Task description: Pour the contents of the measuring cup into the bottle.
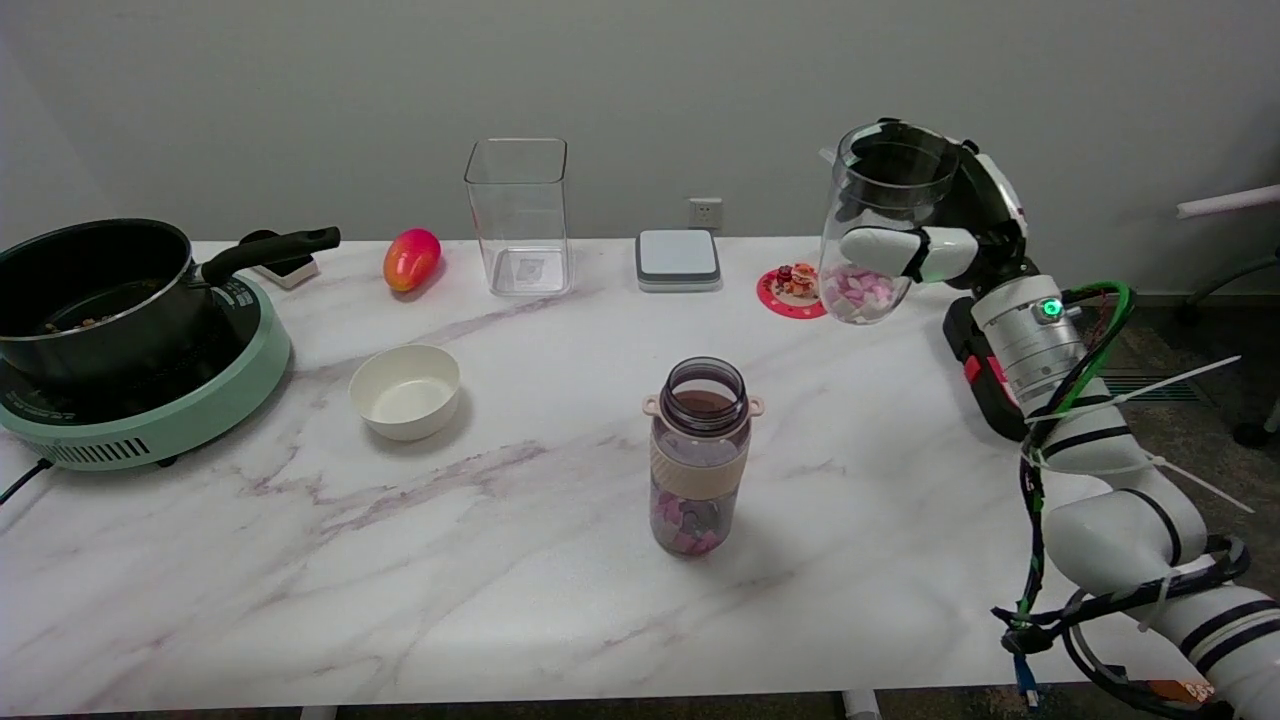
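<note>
Plain grey wall (300, 80); wall socket (705, 212); white marble-pattern table (450, 560); dark floor (1180, 400) at right.

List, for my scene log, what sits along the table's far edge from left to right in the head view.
mango → clear square container → white scale → red coaster → measuring cup, held up by the right hand.

- The table (500, 600) is white marble with thin pink lines.
- A green cooker (150, 410) sits at the left, under a black pot.
- A white bowl (405, 390) is near the cooker.
- A bottle (698, 460) stands open in the middle.
- At the back are a red mango (411, 258), a tall clear box (518, 215), a small scale (678, 258) and a red coaster (790, 295).
</note>
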You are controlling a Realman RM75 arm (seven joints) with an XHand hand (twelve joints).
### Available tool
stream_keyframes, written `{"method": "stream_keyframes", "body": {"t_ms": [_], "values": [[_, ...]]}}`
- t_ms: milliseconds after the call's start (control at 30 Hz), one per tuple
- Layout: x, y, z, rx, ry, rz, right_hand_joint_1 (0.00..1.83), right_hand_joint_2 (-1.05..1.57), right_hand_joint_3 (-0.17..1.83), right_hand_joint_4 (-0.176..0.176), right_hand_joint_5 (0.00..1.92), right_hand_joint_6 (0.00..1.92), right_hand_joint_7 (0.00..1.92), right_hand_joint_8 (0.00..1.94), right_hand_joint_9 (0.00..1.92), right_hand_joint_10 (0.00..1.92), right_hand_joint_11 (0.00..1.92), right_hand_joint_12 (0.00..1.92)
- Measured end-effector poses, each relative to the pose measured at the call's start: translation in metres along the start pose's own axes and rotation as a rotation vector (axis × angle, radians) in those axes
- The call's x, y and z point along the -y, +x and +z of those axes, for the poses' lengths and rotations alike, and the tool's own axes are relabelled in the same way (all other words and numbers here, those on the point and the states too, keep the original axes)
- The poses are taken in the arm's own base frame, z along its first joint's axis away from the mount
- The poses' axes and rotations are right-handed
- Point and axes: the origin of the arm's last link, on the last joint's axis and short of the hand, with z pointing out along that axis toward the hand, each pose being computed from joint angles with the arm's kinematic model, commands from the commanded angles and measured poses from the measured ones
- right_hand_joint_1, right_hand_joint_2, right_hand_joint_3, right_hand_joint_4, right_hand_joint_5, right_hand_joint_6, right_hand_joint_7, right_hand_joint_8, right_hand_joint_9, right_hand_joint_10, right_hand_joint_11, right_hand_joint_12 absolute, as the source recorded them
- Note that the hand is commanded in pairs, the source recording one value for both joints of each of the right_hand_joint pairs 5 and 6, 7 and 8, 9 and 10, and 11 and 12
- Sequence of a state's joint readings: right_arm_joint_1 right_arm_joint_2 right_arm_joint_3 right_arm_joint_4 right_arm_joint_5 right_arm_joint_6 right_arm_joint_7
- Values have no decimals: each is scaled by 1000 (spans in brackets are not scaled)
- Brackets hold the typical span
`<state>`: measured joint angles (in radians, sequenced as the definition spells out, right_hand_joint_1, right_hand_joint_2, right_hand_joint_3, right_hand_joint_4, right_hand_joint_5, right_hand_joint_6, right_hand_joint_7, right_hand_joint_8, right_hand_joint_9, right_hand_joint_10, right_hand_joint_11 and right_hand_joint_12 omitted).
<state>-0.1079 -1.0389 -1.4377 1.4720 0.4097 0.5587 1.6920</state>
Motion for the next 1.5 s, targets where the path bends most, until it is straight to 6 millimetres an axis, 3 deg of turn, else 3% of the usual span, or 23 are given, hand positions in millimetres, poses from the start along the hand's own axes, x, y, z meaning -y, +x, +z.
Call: {"method": "stream_keyframes", "body": {"t_ms": [867,1500], "values": [[35,-47,13,195,-3,-325,1266,1397,281,0,1645,1645,1502,1502,1397,1397,1260,1260],[53,-52,9,244,127,-330,1192,1522,243,0,1708,1708,1540,1540,1432,1432,1291,1291]]}}
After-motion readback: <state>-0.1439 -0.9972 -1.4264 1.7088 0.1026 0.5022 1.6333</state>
